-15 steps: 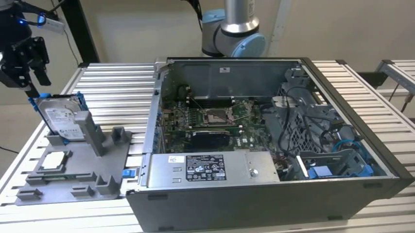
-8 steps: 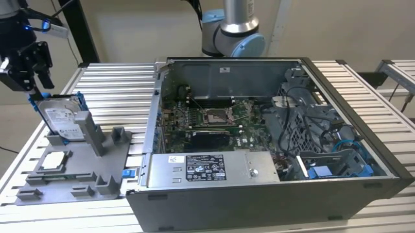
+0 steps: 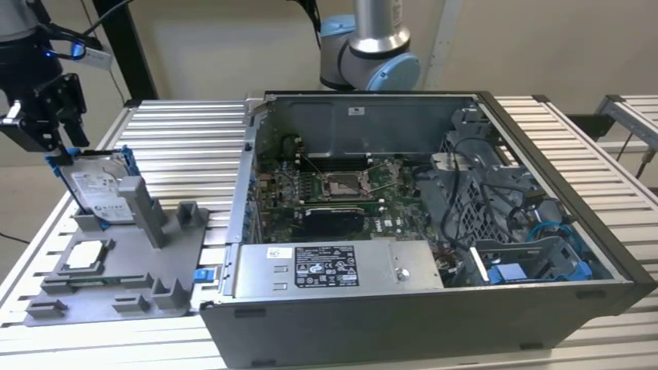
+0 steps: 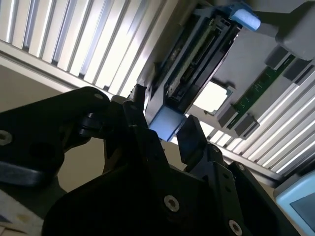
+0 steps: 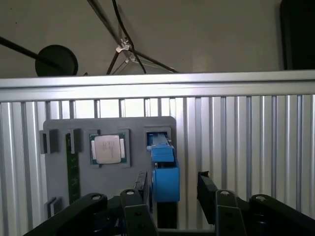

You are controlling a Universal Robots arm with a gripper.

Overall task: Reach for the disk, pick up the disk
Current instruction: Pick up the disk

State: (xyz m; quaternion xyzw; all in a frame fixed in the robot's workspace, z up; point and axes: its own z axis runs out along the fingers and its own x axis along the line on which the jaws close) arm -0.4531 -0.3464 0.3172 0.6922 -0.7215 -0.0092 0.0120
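Gripper (image 5: 172, 179): mine, right over the disk (image 3: 98, 187), at exterior view's left.
Fingers (image 5: 204, 183): spread apart, nothing held; disk's blue top edge sits btwn them.
Disk: upright in grey holder (image 3: 129, 289) on table.
Chip (image 5: 108, 149): flat in holder, beside disk.

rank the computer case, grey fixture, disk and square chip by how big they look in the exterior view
1. computer case, by far the largest
2. grey fixture
3. disk, standing on edge in the fixture and partly hidden by it
4. square chip, lying flat on the fixture, smallest
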